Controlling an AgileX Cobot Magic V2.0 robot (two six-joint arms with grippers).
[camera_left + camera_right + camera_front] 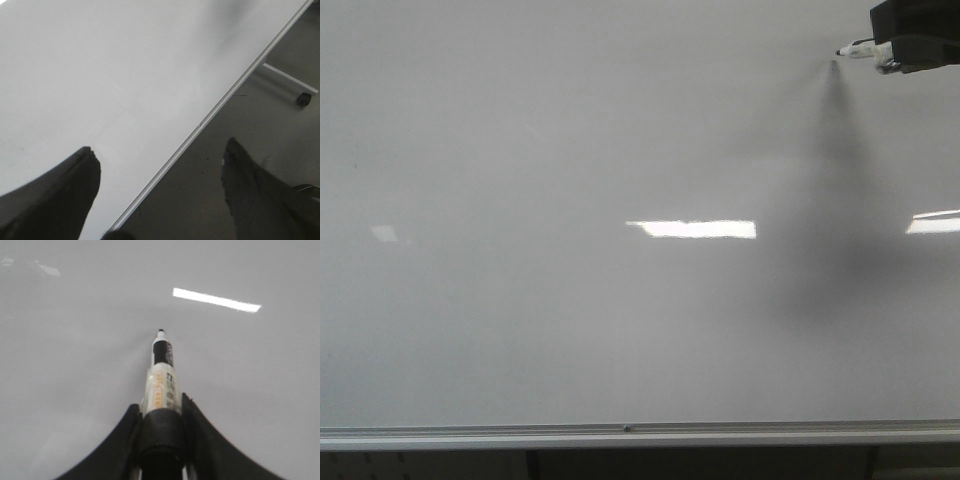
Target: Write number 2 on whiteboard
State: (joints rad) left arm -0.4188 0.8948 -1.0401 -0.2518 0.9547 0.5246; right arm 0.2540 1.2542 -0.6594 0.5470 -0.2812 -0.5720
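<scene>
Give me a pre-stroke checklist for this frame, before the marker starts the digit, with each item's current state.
1. Marker clamped in the right end effector: ok, fingers closed on its barrel.
2. Cap off, tip exposed: ok, black tip visible.
3. Tip touching the whiteboard: cannot tell; tip and its shadow nearly meet at the board's upper right.
4. Writing area free of marks: ok, no stroke visible, only light reflections.
5. Left end effector out of the way: ok, open, empty, near the board's lower rail.
6. Room for the digit: cannot tell; the tip sits close to the frame's top right edge.
</scene>
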